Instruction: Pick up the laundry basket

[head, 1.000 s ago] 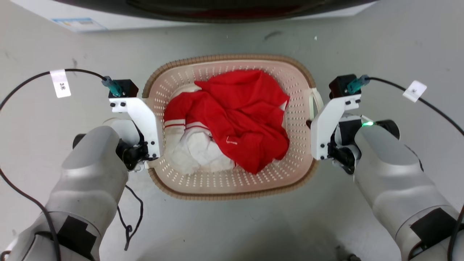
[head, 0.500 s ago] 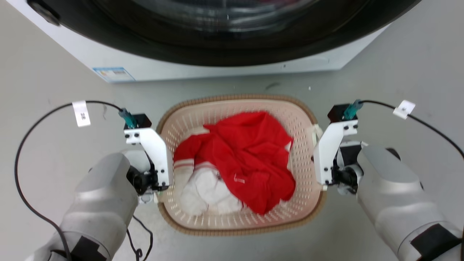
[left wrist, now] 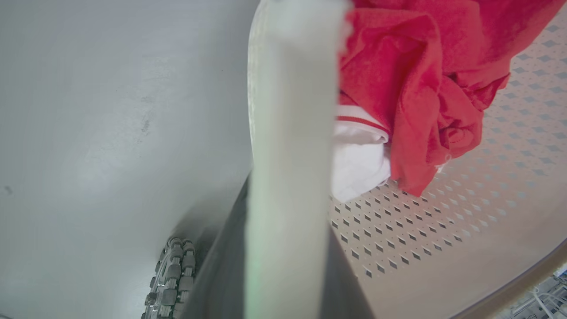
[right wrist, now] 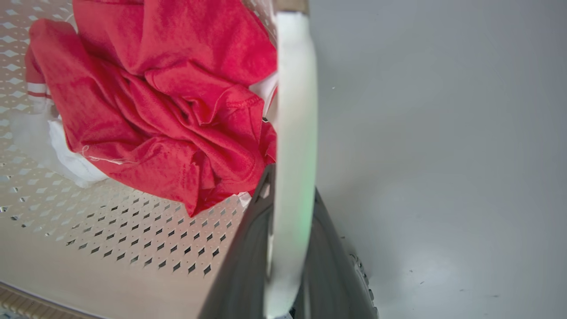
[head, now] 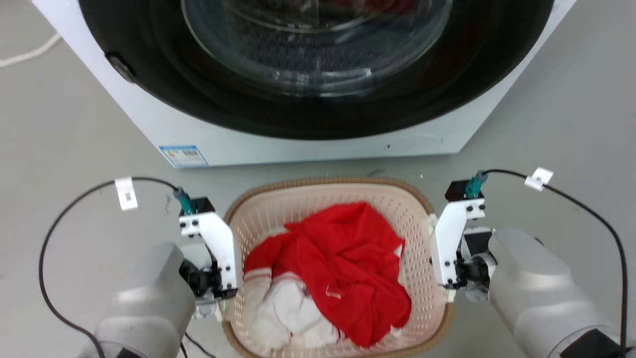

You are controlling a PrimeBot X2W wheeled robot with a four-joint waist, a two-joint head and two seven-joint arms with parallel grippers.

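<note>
The left gripper (left wrist: 288,248) has its fingers clamped on the left handle (left wrist: 288,133), and the right gripper (right wrist: 290,248) has its fingers clamped on the right handle (right wrist: 294,110). The basket (head: 422,278) is between them, over the floor (head: 74,149), before the washer (head: 318,144). It looks like light, stiff plastic, and the clothes (head: 343,268) inside are soft. The handles seem the best hold, if kept level.

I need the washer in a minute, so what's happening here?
The robot holds the laundry basket by its white side handles: left gripper closed on the left handle, right gripper on the right handle. Inside lie a red garment and white clothing. The basket is just in front of the washing machine; it is off the floor.
</note>
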